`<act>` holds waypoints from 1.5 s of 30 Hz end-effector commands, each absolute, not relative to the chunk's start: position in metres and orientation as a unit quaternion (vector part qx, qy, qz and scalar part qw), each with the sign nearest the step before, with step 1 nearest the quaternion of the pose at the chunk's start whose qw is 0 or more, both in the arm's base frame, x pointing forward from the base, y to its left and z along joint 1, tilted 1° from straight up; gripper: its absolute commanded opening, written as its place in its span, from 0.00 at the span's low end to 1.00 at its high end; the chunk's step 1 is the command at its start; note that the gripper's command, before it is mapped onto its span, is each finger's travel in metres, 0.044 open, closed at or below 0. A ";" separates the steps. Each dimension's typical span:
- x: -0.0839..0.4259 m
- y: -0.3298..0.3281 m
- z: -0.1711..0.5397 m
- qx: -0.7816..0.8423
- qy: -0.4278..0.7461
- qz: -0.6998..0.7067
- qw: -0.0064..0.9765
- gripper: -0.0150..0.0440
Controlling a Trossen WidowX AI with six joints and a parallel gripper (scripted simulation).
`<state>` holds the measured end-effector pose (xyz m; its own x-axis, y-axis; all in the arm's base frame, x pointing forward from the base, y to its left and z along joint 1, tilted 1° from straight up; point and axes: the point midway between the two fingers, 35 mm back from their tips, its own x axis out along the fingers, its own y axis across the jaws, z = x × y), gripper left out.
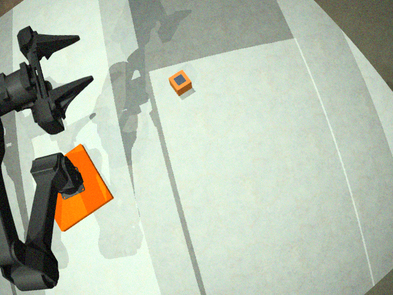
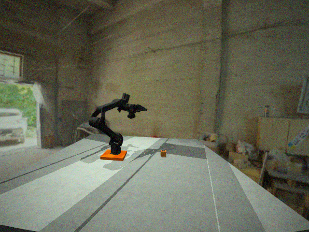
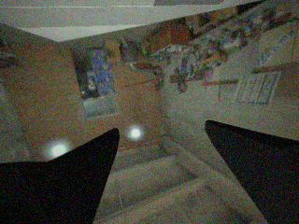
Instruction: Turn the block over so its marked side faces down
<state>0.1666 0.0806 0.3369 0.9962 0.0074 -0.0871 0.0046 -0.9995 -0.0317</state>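
Note:
The small orange block (image 1: 185, 87) (image 2: 163, 154) rests flat on the table (image 1: 253, 158) (image 2: 162, 195). Its dark square mark (image 1: 180, 79) is on the top face, so the marked side faces up. My gripper (image 1: 86, 58) (image 2: 146, 109) (image 3: 161, 129) is open, with nothing between its widely parted fingers. It is held high above the table, to the left of the block in the top and exterior views, and does not touch it. The block does not show in the wrist view, which shows only a strip of table top at its upper edge.
The arm stands on an orange base plate (image 1: 95, 190) (image 2: 105, 157) to the left of the block. Shadows of the arm and gripper fall across the table between the base and the block. The table's edge lies beyond the block to the right.

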 end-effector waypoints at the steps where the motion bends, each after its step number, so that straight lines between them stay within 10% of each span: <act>1: 0.167 0.082 0.337 -0.999 -0.003 0.046 0.021 0.98; 15: 0.250 0.155 0.279 -0.836 0.166 0.262 0.453 1.00; 45: 0.351 0.122 0.143 -0.127 0.665 0.111 0.728 1.00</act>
